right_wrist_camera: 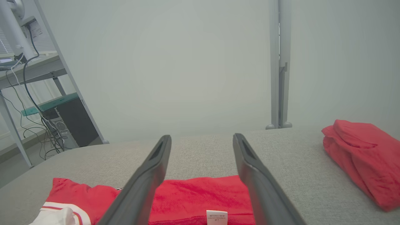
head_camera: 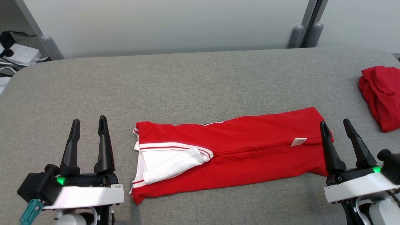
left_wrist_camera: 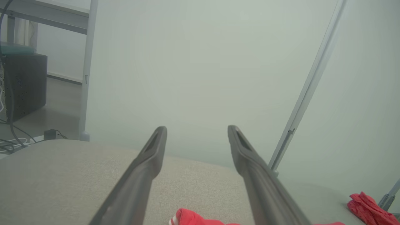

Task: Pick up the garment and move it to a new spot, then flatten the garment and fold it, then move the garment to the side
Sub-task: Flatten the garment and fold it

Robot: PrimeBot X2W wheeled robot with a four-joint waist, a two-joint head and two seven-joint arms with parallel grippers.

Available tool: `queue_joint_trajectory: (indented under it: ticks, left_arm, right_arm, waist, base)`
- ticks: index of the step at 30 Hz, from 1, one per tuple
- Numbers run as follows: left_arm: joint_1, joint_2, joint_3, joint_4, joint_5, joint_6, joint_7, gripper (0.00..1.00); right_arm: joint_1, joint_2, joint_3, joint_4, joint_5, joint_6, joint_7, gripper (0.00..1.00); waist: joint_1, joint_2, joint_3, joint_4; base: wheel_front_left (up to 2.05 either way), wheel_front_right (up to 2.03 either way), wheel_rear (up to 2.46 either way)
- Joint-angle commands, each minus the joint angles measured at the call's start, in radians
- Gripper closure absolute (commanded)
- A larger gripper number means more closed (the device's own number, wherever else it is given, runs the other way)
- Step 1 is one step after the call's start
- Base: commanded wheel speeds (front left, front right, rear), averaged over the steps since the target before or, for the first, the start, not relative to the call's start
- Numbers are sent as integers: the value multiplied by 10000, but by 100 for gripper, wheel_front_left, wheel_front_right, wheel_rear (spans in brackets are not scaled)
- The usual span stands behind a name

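Head view: left fingers (head_camera: 104, 147) and right fingers (head_camera: 329, 150) spread, flanking folded garment (head_camera: 250, 147); right possibly touching it.

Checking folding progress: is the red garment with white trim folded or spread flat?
Folded: the red garment with white trim lies as a narrow band, its long edges turned in, white sleeve on top.

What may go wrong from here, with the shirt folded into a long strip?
The white sleeve lies loose on the red garment's left end; lifting that end may unfold it.
The right gripper, open, is at the folded right end; it may catch only the top layer.
Another red cloth lies at the table's right edge; moving the garment there may mix them.
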Motion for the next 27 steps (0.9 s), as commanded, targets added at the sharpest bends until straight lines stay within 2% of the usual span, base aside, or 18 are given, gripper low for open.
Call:
queue_joint_trajectory:
  ticks: [1, 8, 13, 27]
  left_arm:
    - [44, -11, 523, -388, 400, -153, -83, 0]
    - [729, -276, 909, -324, 1600, -837, -84, 0]
    - [1418, -329, 917, 22, 2165, -1117, -85, 0]
    - [2029, -339, 904, 879, 1898, -1024, -85, 0]
  right_arm:
    - [122, 3, 28, -511, 88, -2, -130, 0]
    - [902, 344, -82, -1004, -87, -2, -131, 0]
    - [1635, 378, 113, -1060, -379, -2, -131, 0]
    - [2468, 580, 49, -866, -982, -2, -131, 0]
  waist:
    - [0, -1, -155, -61]
    - [0, -1, -671, -202]
    - [0, -1, -1103, -264]
    - [0, -1, -1648, -318]
  base:
    - [0, 0, 0]
    - [0, 0, 0]
    - [0, 0, 0]
    - [0, 0, 0]
